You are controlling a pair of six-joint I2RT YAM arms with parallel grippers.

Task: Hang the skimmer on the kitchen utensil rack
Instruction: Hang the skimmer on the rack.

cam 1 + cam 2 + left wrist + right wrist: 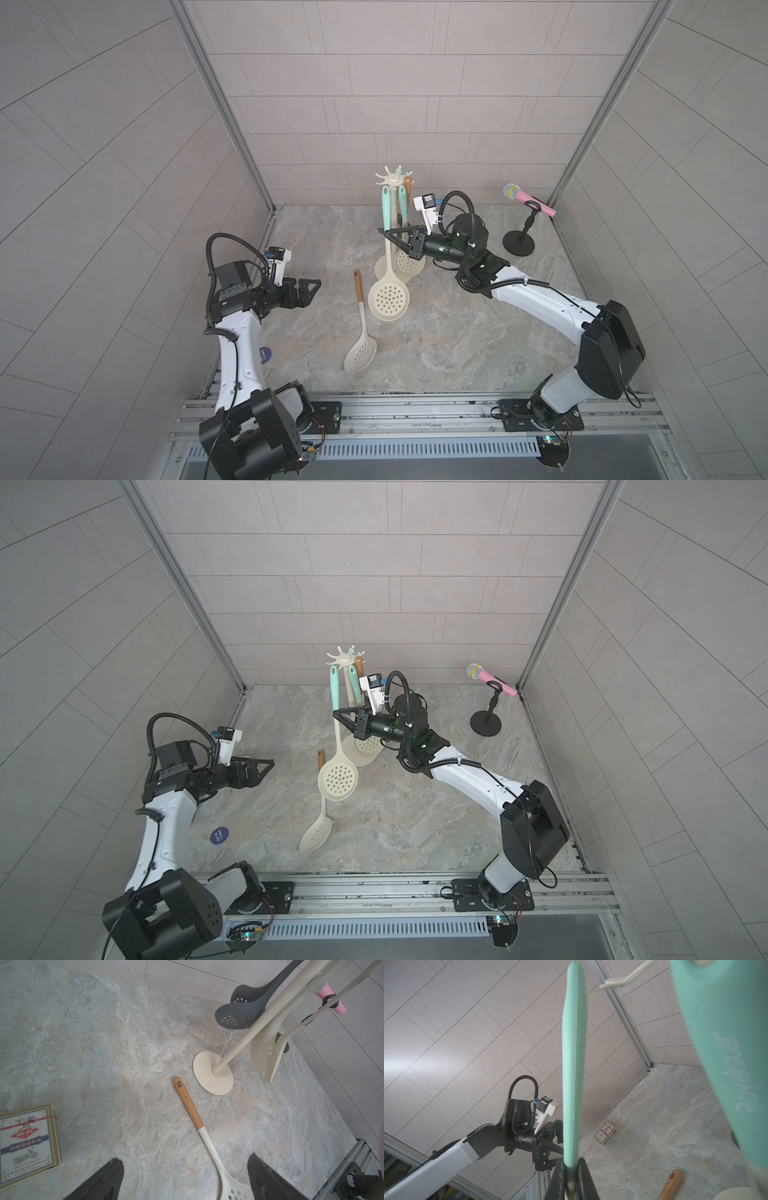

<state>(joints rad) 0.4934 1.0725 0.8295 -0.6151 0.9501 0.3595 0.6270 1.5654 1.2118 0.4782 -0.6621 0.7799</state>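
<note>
Standing at the back centre of the grey marbled tabletop [436, 353]: a tall cream-white kitchen utensil rack [392, 179] with round flat base, slim pole and a crown of curved hooks, seen in both top views. Hung on it are a second mint-handled utensil [402, 200] and a wood-handled utensil [408, 183]; the left wrist view shows grey perforated heads [234, 1016] by the pole. The skimmer [389, 297], with mint-green handle, cream shaft and round perforated cream head, is held nearly upright, head down, just beside the pole. The right gripper [387, 234] is clamped on it where handle meets shaft. The handle's top sits just under the crown, beside a hook; whether it is hooked on cannot be told. The left gripper [309, 292] hangs above the table's left side, jaws wide apart and holding nothing. A slotted spoon [360, 332] with wooden handle and cream head lies flat on the table in front of the rack base. A pink toy microphone [528, 200] rests on a short black stand at the back right. A playing-card box [27, 1142] lies at the left edge.
</note>
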